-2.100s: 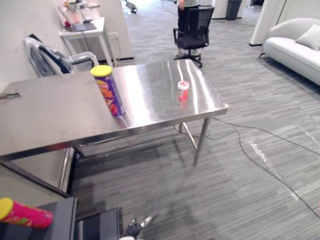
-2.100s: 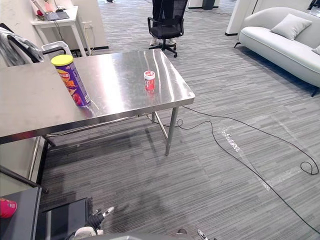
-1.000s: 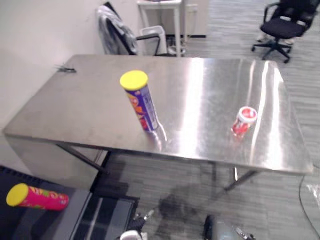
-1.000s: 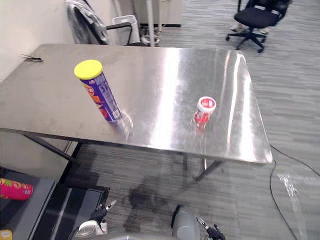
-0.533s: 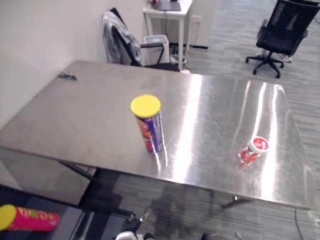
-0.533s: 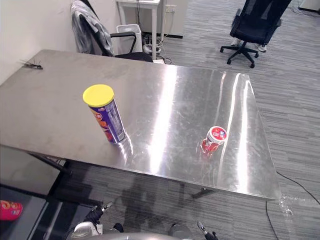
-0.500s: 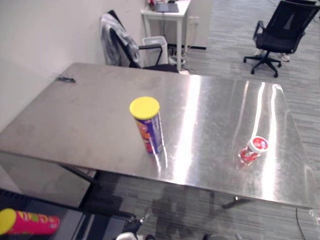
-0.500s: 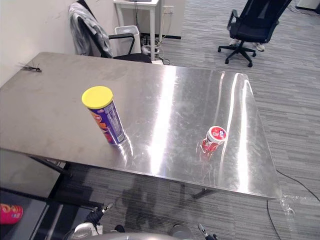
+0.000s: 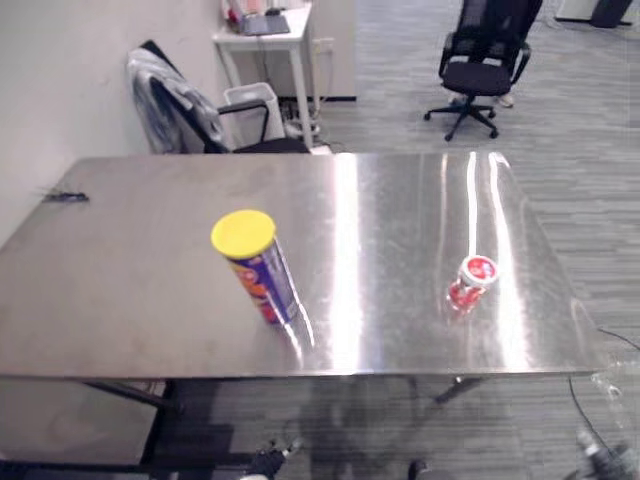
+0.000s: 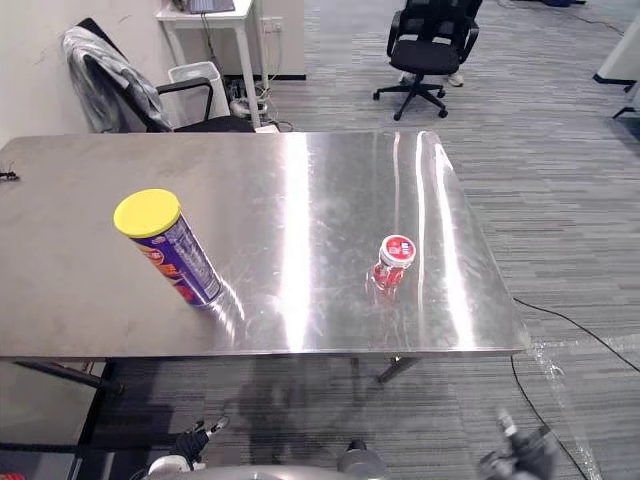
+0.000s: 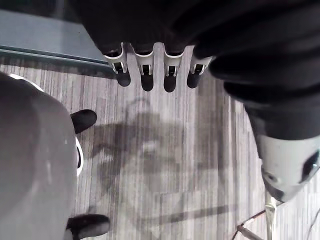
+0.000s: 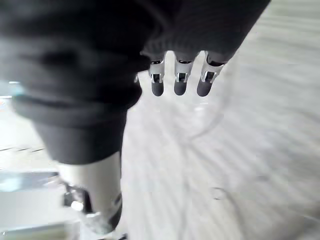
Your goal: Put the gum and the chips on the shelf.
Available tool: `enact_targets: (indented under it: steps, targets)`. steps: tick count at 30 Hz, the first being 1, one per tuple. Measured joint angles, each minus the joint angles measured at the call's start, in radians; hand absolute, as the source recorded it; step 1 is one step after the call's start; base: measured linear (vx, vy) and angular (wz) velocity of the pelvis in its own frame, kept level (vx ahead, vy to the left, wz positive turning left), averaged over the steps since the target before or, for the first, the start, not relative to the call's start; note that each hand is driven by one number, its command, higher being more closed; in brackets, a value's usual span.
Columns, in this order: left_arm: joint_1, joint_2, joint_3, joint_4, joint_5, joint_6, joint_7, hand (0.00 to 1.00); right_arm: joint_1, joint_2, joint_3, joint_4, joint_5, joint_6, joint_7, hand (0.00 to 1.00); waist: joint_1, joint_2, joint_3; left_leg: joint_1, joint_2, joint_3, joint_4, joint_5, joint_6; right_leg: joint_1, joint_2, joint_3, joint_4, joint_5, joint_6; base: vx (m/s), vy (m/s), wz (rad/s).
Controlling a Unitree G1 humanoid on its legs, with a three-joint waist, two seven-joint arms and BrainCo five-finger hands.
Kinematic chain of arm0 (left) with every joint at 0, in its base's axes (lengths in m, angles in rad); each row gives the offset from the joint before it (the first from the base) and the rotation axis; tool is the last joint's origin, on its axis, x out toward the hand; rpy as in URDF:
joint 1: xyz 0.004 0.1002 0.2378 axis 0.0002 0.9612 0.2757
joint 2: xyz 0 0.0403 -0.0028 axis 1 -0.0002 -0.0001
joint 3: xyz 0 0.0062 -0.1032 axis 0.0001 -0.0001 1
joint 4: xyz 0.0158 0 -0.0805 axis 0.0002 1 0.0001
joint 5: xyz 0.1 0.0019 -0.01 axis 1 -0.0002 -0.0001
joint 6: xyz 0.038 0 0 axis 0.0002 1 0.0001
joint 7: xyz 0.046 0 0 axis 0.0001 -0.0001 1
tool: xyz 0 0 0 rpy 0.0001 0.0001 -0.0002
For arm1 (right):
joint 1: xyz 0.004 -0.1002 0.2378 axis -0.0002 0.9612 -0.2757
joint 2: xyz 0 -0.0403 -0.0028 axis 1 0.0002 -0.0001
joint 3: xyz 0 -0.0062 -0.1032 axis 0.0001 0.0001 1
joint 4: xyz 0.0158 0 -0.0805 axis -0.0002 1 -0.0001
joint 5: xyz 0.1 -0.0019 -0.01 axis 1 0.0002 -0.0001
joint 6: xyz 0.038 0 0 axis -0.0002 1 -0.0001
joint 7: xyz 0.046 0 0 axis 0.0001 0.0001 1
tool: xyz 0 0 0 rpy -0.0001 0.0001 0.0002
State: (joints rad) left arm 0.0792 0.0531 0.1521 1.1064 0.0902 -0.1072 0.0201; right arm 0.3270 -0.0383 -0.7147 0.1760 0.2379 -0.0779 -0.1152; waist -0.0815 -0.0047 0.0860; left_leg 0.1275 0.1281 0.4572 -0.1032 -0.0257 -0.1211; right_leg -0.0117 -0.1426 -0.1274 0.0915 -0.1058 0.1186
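Steel table [image 9: 120, 300] now sits square before us since our view swung round, chips can [image 9: 258, 265] upright left of middle, gum tub [image 9: 470, 282] well apart to its right, both untouched, our left hand [image 11: 145, 75] and right hand [image 12: 177, 80] hanging straight-fingered and empty, so grasping comes next.

A steel table [image 9: 400, 215], with a black office chair [image 9: 474, 74] beyond it.

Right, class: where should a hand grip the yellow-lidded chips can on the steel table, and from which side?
Probably round the middle of the chips can, from the near edge of the table. It stands upright, a slim tube close to that edge with bare steel around it, so it can be wrapped sideways.
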Motion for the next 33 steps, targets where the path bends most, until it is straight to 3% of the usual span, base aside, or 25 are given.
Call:
enact_targets:
  steps: [2, 4, 7, 10, 12, 15, 23, 33]
  targets:
    - [0.004, -0.003, -0.011, -0.003, 0.017, 0.000, -0.007, 0.00, -0.005, -0.002, -0.011, -0.164, -0.086, -0.001, -0.020, 0.00, 0.000, 0.001, -0.009, -0.002, 0.003, -0.001, 0.000, 0.001, 0.000, -0.003, 0.003, 0.000, 0.001, 0.000, 0.000, 0.00, 0.000, 0.00]
    - [0.004, -0.006, -0.044, -0.004, 0.049, -0.001, -0.013, 0.00, -0.029, -0.005, -0.010, -0.343, -0.244, -0.016, -0.028, 0.00, 0.001, 0.005, -0.024, -0.004, 0.005, -0.004, 0.000, 0.001, -0.001, -0.003, 0.006, 0.000, 0.001, 0.000, 0.000, 0.00, 0.000, 0.00]
    - [0.003, -0.002, -0.090, -0.003, 0.052, -0.006, -0.025, 0.00, -0.060, -0.022, 0.022, -0.492, -0.366, -0.024, -0.022, 0.00, 0.001, 0.008, -0.030, -0.011, 0.004, -0.015, 0.000, 0.002, 0.000, -0.003, 0.004, -0.006, -0.001, 0.000, 0.000, 0.02, -0.009, 0.08]
    - [0.003, -0.002, -0.110, -0.004, 0.083, -0.014, -0.026, 0.00, -0.056, -0.034, 0.050, -0.602, -0.426, -0.039, 0.012, 0.00, 0.001, 0.016, -0.041, -0.024, 0.001, -0.043, 0.000, 0.003, 0.002, -0.001, 0.000, -0.016, -0.002, 0.000, -0.001, 0.02, 0.003, 0.25]
    - [0.004, -0.002, -0.129, -0.003, 0.089, -0.016, -0.030, 0.00, -0.057, -0.072, 0.108, -0.671, -0.460, -0.079, 0.050, 0.00, 0.001, 0.011, -0.050, -0.040, 0.000, -0.071, 0.000, 0.009, 0.007, 0.000, -0.003, -0.028, -0.002, 0.000, -0.001, 0.02, 0.008, 0.31]
    - [0.003, -0.001, -0.138, -0.008, 0.089, -0.020, -0.034, 0.00, -0.073, -0.096, 0.148, -0.681, -0.466, -0.116, 0.081, 0.00, 0.004, 0.007, -0.054, -0.051, 0.000, -0.097, 0.000, 0.017, 0.008, 0.005, -0.004, -0.031, -0.003, 0.000, -0.001, 0.01, 0.002, 0.28]
    - [0.004, 0.020, -0.167, -0.013, 0.089, -0.023, -0.038, 0.00, -0.087, -0.135, 0.263, -0.636, -0.466, -0.145, 0.114, 0.00, 0.002, -0.005, -0.061, -0.070, 0.002, -0.119, -0.001, 0.034, 0.011, 0.002, -0.003, -0.031, -0.009, 0.003, -0.004, -0.01, -0.005, 0.08]
    - [0.003, 0.020, -0.167, -0.011, 0.088, -0.025, -0.046, 0.00, -0.097, -0.151, 0.329, -0.451, -0.502, -0.138, 0.113, 0.00, 0.004, 0.000, -0.067, -0.089, 0.001, -0.161, -0.001, 0.057, 0.012, 0.003, -0.001, -0.062, -0.020, 0.005, -0.004, -0.01, -0.007, 0.11]
